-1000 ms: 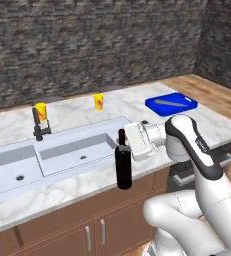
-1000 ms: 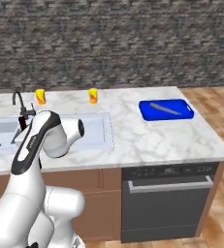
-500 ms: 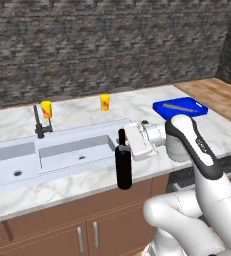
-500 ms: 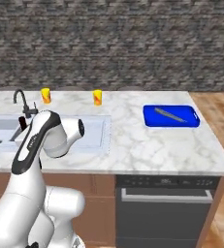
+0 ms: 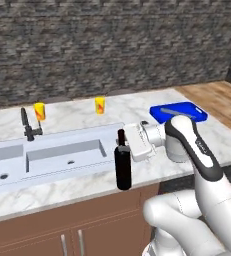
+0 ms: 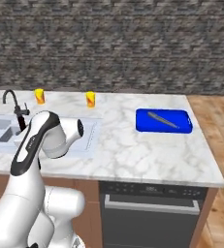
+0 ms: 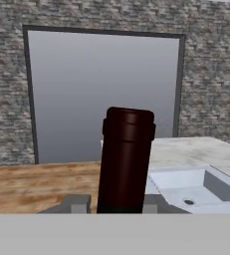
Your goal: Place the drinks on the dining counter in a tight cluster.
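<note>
The tall black wine bottle (image 5: 122, 162) stands upright over the front strip of the dining counter (image 5: 62, 192), just in front of the sink's right basin. My gripper (image 5: 130, 148) reaches in from the right and is shut on the wine bottle near its shoulder. In the hand view the bottle's dark neck (image 7: 125, 159) rises between my fingertips (image 7: 76, 203), with my gripper (image 7: 114, 206) closed around it. I cannot tell whether the bottle's base touches the marble. In the right base view my own arm hides most of the hand and the bottle.
An inset sink (image 5: 62, 152) with a black faucet (image 5: 28, 126) lies left of the bottle. Two yellow cups (image 5: 39, 110) (image 5: 100, 105) stand at the back edge. A blue tray (image 6: 164, 120) holding a grey utensil sits at the right end; a dishwasher front (image 6: 150, 213) is below.
Both base views have shifted slightly, so the camera has moved with the base. The wine bottle stays gripped in the same pose relative to the arm.
</note>
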You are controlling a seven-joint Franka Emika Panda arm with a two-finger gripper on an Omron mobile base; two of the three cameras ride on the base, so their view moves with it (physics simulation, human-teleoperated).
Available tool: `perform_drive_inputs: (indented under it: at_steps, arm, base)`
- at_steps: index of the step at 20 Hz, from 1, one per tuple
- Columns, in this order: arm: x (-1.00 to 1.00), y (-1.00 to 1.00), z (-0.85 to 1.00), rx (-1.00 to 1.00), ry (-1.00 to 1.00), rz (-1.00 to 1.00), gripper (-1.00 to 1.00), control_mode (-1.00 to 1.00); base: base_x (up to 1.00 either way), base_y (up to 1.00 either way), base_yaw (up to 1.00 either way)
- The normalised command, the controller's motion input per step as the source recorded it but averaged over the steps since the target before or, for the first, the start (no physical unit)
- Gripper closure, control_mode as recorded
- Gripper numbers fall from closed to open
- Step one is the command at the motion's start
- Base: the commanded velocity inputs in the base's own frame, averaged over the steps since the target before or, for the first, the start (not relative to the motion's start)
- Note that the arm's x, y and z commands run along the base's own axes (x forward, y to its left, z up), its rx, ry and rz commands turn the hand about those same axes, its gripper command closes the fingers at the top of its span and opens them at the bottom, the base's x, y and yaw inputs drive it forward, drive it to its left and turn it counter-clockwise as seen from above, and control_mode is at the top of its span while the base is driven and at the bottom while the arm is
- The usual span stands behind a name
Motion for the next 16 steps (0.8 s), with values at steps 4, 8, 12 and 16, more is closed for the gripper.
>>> perform_drive_inputs:
  at_steps: [4, 8, 12, 16]
  arm:
    - [0.0, 0.0, 0.0, 0.0, 0.0, 0.0, 1.0, 1.0]
    - [0.0, 0.0, 0.0, 0.0, 0.0, 0.0, 1.0, 1.0]
    - [0.0, 0.0, 0.0, 0.0, 0.0, 0.0, 1.0, 1.0]
    - [0.0, 0.0, 0.0, 0.0, 0.0, 0.0, 1.0, 1.0]
  base:
    - [0.41, -0.47, 0.12]
    - [0.43, -0.47, 0.1]
    - [0.5, -0.43, 0.08]
    - [0.24, -0.23, 0.05]
